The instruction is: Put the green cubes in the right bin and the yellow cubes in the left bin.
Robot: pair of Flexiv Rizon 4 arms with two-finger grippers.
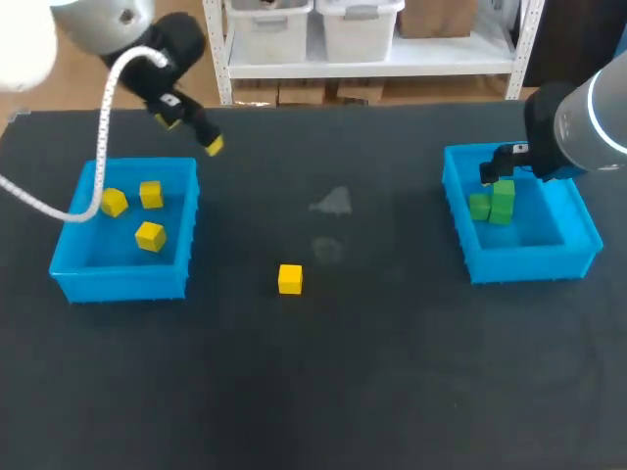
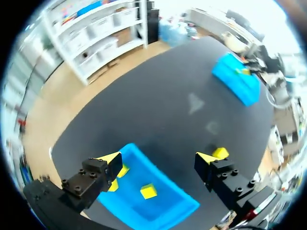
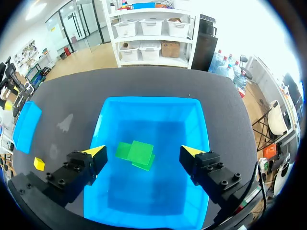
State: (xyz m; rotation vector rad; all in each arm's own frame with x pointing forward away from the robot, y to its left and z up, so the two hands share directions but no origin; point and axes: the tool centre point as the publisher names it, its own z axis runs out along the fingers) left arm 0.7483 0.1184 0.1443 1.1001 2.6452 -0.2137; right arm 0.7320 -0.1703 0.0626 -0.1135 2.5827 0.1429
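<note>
Head view: last yellow cube (image 1: 290,279) sits on desk (image 1: 392,372), apart from left bin (image 1: 118,284). Left hand (image 2: 158,156) wide open, empty, above that bin's edge; should straddle the cube squarely before closing. Right hand (image 3: 142,151) open, empty, over green cubes (image 3: 136,154).

Spread hand (image 2: 158,162) over bin (image 2: 169,209), yellow cube (image 2: 148,191) inside

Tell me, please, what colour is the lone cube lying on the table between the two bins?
Yellow; the cube shows best in the head view.

Green cubes (image 3: 136,153) piled, count unclear, yellow cube (image 2: 221,152) partly behind left hand (image 2: 158,160)
</note>
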